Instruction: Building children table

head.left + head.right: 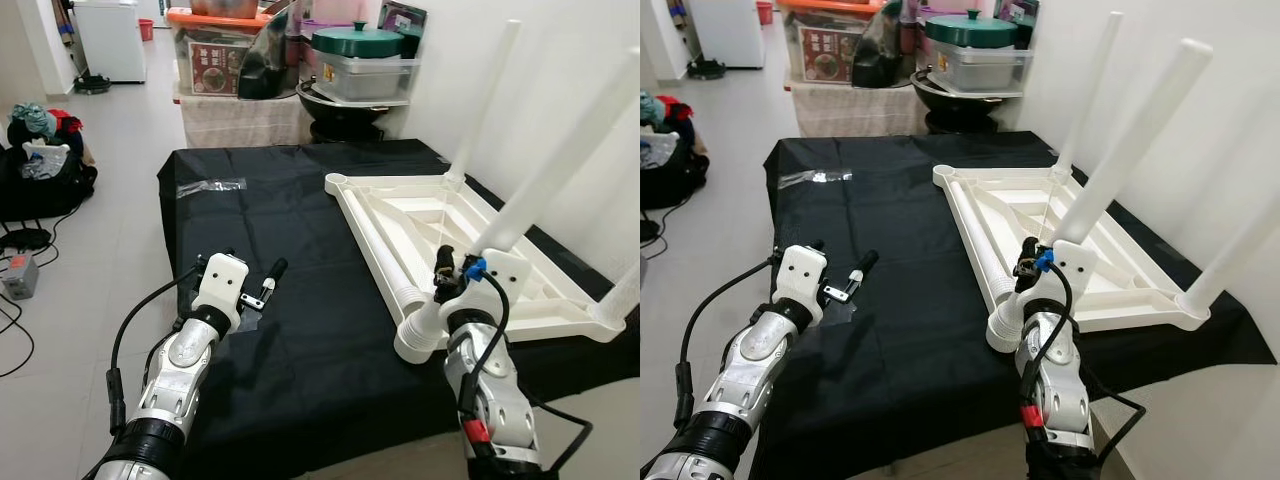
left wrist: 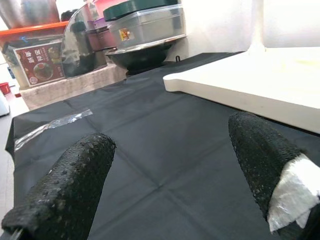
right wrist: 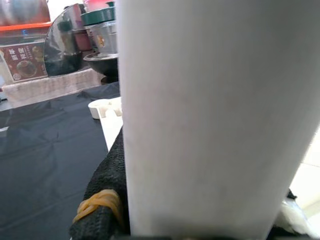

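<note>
A white children's table top (image 1: 430, 215) lies upside down on a black cloth (image 1: 300, 330). One white leg (image 1: 485, 100) stands upright at its far corner, and another (image 1: 625, 295) rises at the near right corner. My right gripper (image 1: 447, 270) is shut on a third white leg (image 1: 560, 160), which slants up to the right with its foot at the near left corner (image 1: 415, 340). In the right wrist view this leg (image 3: 215, 115) sits against a black finger (image 3: 107, 190). My left gripper (image 1: 258, 282) hovers open over the cloth, left of the table, holding nothing; its fingers (image 2: 70, 185) are spread wide.
A strip of clear plastic (image 1: 212, 186) lies on the cloth's far left part. Storage boxes and pots (image 1: 360, 55) stand behind the cloth. Bags (image 1: 40, 160) and a power strip (image 1: 20, 275) with cables lie on the floor at left. A white wall is close on the right.
</note>
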Robot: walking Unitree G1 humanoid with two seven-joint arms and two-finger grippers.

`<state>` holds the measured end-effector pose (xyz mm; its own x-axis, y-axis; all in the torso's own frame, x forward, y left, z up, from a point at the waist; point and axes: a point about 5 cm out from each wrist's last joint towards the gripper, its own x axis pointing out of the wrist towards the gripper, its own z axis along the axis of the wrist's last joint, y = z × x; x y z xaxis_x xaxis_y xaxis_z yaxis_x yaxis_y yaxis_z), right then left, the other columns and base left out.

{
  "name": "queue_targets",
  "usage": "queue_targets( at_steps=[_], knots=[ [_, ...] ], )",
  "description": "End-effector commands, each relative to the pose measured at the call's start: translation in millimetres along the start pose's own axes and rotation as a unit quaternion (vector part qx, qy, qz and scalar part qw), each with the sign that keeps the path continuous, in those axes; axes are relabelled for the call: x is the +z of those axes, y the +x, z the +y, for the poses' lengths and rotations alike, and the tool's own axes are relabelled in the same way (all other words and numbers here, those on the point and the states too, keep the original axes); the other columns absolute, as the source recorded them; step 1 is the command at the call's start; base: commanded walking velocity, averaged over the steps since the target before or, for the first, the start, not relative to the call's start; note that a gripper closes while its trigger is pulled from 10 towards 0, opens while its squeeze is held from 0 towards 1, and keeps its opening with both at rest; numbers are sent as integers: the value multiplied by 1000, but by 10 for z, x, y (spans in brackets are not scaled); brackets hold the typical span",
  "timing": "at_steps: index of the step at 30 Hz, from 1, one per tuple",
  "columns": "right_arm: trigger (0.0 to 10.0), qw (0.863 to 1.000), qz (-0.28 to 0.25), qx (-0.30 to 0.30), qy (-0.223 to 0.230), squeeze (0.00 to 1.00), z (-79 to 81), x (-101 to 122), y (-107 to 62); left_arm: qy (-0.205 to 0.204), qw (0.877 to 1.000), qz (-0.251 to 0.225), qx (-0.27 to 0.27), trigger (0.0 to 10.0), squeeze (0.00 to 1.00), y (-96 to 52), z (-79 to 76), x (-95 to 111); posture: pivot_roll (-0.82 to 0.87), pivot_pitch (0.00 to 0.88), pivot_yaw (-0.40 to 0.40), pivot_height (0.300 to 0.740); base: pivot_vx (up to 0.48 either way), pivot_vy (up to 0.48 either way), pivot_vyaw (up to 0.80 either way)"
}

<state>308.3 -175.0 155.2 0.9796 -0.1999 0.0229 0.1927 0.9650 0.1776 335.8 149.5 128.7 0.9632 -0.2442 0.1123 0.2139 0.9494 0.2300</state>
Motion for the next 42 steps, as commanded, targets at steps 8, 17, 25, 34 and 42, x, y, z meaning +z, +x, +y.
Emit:
queue_targets(
  at_steps=[8, 17, 25, 34, 42],
  knots=[
    [10000, 991, 92, 86, -47, 0, 31, -317, 43, -5, 1000, 2, 2, 10000, 0, -12, -13, -25, 22, 0, -78, 740, 0, 0, 0],
    [10000, 972, 42, 230, -32, 0, 204, -16, 24, -5, 1000, 3, 5, 10000, 0, -17, 3, -26, 20, 0, -79, 740, 0, 0, 0],
    [10000, 935, 48, 347, -49, 0, 275, 78, -93, -7, 1000, 3, 1, 10000, 0, -21, -15, -29, 18, 0, -77, 740, 0, 0, 0],
    [10000, 904, 48, 421, -59, 0, 278, 182, -94, -8, 1000, 3, 1, 10000, 0, -21, -22, -27, 21, 0, -81, 740, 0, 0, 0],
    [10000, 901, 48, 426, -66, 0, 235, 242, -25, -8, 1000, 4, 1, 10000, 0, -22, -23, -31, 23, 0, -82, 740, 0, 0, 0]
  ],
)
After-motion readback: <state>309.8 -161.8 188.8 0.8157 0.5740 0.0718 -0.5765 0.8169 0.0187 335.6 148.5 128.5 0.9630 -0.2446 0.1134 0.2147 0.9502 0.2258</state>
